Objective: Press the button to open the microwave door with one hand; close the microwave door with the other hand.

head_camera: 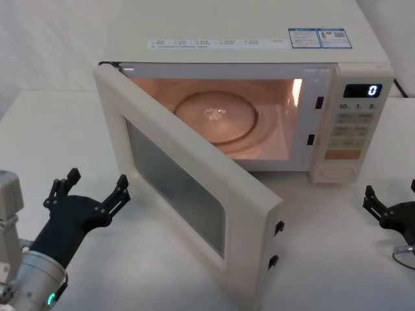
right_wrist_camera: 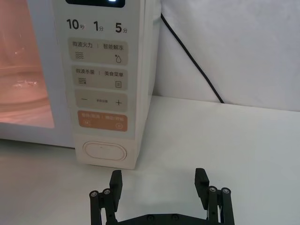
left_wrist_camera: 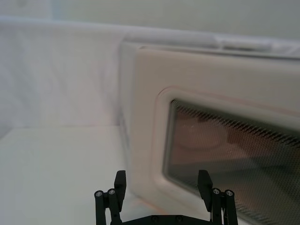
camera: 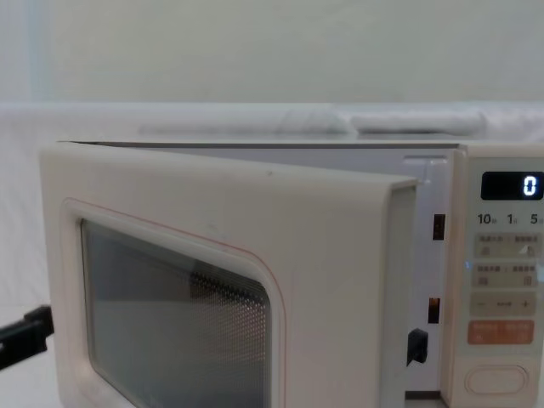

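Cream plastic everywhere: the microwave door (head_camera: 188,194) swung well out toward the robot, hinged at the oven's left edge, long axis running from that hinge diagonally forward and to the right, free edge with two dark latch hooks nearest the robot's middle. Lit inside, the oven cavity (head_camera: 224,113) holding just a round glass turntable (head_camera: 217,116), nothing on it. At the bottom of the control panel (head_camera: 350,123), below the orange key, the button (head_camera: 340,172): wide, pill-shaped, unmarked. Opening step judged done, given the door standing ajar; closing judged to be what remains. Low on the left, the left gripper (head_camera: 87,194), fingers spread wide and holding nothing, just beside the door's outer face and aimed at it, with the meshed window (left_wrist_camera: 225,154) close ahead in the left wrist view. Door lying ahead and to the right of that gripper, not touching it so far as can be told. On the far right, the right gripper (head_camera: 389,206), likewise spread and empty, resting near the table (head_camera: 337,259) a little back from the button, which lies ahead of it and to the left in the right wrist view. Left gripper clearly the nearer to the door; a push on the outer face, away from the robot and rightward about the hinge, judged the natural closing move.
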Controlling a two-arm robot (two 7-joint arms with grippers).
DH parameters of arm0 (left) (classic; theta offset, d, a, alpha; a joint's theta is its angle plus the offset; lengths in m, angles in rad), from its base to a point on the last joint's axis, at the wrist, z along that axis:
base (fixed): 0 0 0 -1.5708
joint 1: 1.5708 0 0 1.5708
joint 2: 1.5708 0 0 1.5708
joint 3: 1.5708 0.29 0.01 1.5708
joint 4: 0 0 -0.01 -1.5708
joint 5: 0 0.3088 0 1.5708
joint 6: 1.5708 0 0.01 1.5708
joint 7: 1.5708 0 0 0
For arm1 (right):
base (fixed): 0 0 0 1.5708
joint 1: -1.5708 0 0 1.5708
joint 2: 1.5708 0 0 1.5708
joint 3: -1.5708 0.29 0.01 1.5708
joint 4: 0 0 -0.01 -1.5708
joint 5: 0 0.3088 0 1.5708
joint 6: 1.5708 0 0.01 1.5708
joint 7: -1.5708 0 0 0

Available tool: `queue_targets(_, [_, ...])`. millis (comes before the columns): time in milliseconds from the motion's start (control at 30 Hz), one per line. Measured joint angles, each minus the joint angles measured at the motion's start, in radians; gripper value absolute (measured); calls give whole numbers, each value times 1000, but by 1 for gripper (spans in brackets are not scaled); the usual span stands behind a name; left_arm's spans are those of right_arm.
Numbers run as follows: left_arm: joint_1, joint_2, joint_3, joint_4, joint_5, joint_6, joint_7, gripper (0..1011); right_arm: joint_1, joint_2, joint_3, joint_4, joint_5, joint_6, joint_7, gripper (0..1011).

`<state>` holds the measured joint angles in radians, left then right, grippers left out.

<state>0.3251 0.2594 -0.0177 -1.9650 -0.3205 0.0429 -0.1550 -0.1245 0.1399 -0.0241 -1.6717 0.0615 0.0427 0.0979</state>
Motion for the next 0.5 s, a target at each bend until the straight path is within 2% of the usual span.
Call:
queue_targets(200, [11,33,-15,-59,-51,26,-51,1001,0,0,0,0,0,0,0,1002])
queue_targets(500, [13,66,-3,-93,-84,40,-68,1001,0,0,0,0,0,0,0,1002])
